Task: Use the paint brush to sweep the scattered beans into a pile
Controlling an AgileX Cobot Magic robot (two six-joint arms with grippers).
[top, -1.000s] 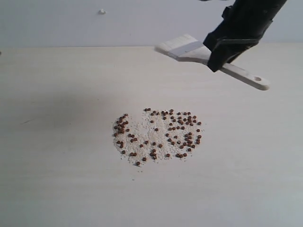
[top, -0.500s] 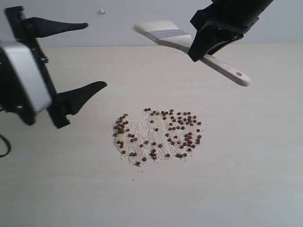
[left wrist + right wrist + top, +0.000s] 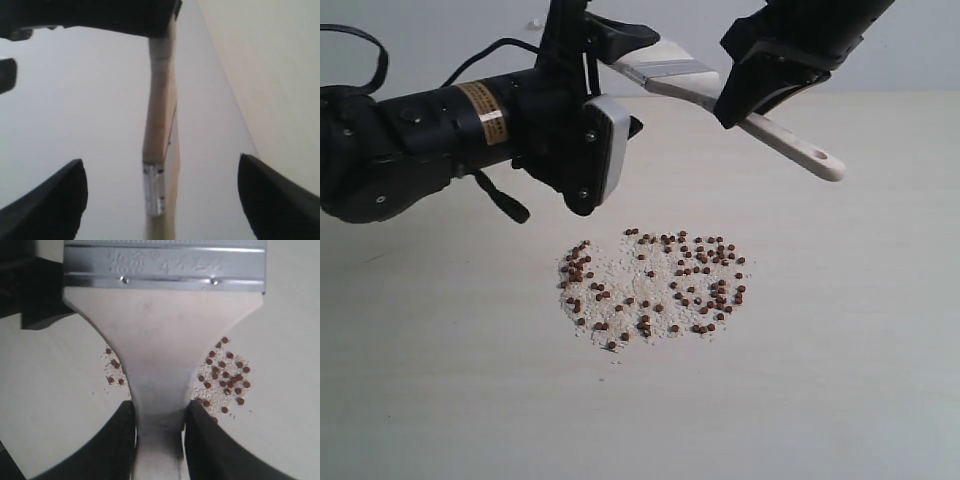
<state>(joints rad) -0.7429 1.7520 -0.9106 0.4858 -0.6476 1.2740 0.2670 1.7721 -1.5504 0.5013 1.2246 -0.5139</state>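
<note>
Right wrist view: right pincer (image 3: 159, 412) pinches brush (image 3: 162, 335) at handle neck. Left pincer (image 3: 160, 169) spread, ferrule (image 3: 154, 190) between. Brush judged light, stiff-handled; hold at the neck.

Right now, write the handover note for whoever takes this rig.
Right gripper: shut on the handle of the paint brush, which is held in the air over the far side of the table.
Left gripper: open, with a jaw on either side of the brush's bristle end; nothing gripped.
Beans: spread in a loose patch mid-table, below and clear of the brush.
Done: the brush is picked up.
Left: all of the sweeping. Lower the bristles to the table and sweep the beans together.
</note>
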